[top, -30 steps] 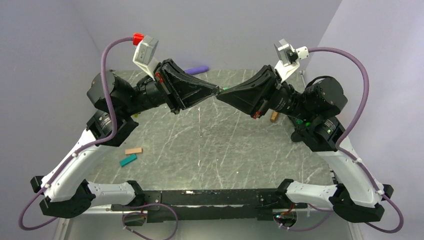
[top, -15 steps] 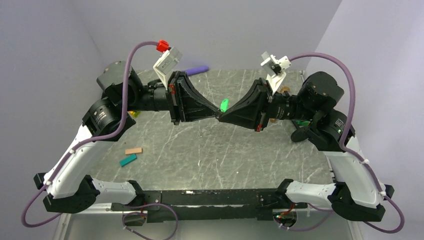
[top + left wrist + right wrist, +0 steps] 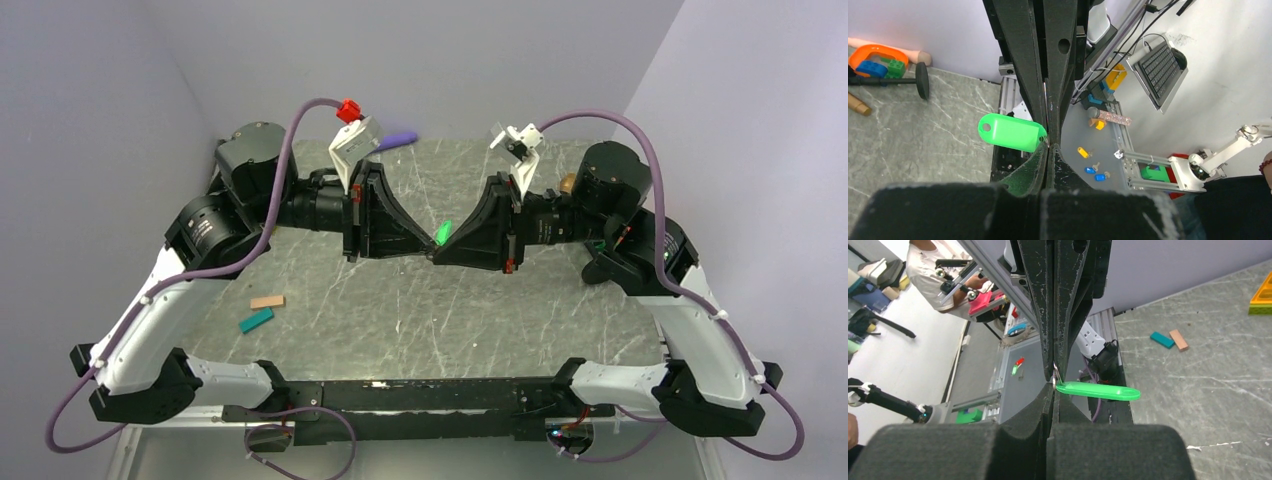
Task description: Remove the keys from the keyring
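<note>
Bench (image 3: 420,320) mid-frame: left hand (image 3: 425,253) and right hand (image 3: 438,252) clamped shut tip-to-tip where keys (image 3: 443,233) meet keyring (image 3: 1055,374); keys judged not yet detached, separation outstanding.

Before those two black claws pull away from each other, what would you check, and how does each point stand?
1. Left claw shut: ok.
2. Right claw shut: ok.
3. Flat bright-green plastic tag hangs at the meeting tips, above the grey marbled table: ok.
4. Thin metal ring sits at the tips; which claw grips it: cannot tell.
5. Tag free of the ring: not ok, they join at the tips.
6. Teal block and tan block lie far from the tips: ok.
</note>
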